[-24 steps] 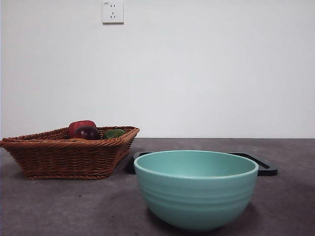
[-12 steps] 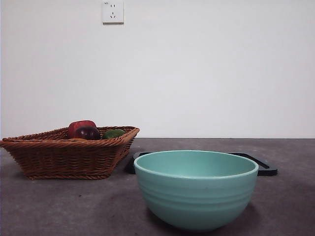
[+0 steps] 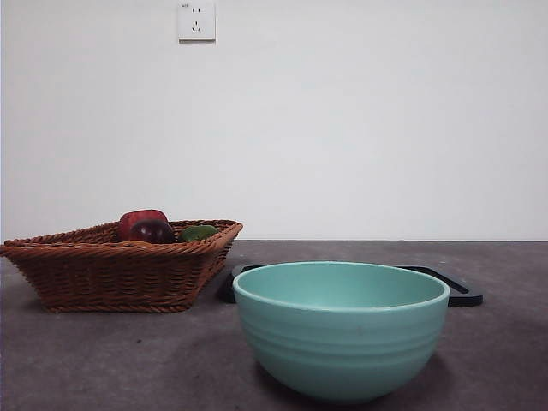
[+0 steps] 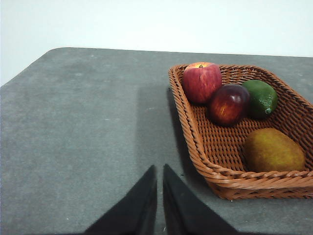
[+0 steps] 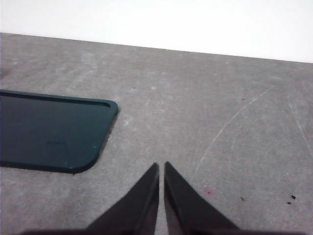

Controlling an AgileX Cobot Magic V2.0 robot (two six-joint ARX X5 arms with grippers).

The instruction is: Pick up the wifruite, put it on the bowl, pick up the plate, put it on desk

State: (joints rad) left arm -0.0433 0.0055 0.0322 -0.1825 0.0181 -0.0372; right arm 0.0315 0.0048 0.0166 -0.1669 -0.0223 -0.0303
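The wifruite (image 4: 273,150) sits in the basket (image 4: 230,180) – both grippers (left (image 4: 160,169), right (image 5: 162,166)) are pinched together, holding nothing.

Large teal-green ridged ceramic bowl (image 3: 341,330) stands near and centre on the dark grey matte desk (image 3: 103,360). Behind it lies a flat black tray (image 3: 458,291), mostly hidden. Brown wicker basket (image 3: 120,270) at left holds a red apple (image 3: 137,219), a dark red-purple fruit (image 3: 152,231) and a green fruit (image 3: 199,232). White wall socket (image 3: 196,20) above.
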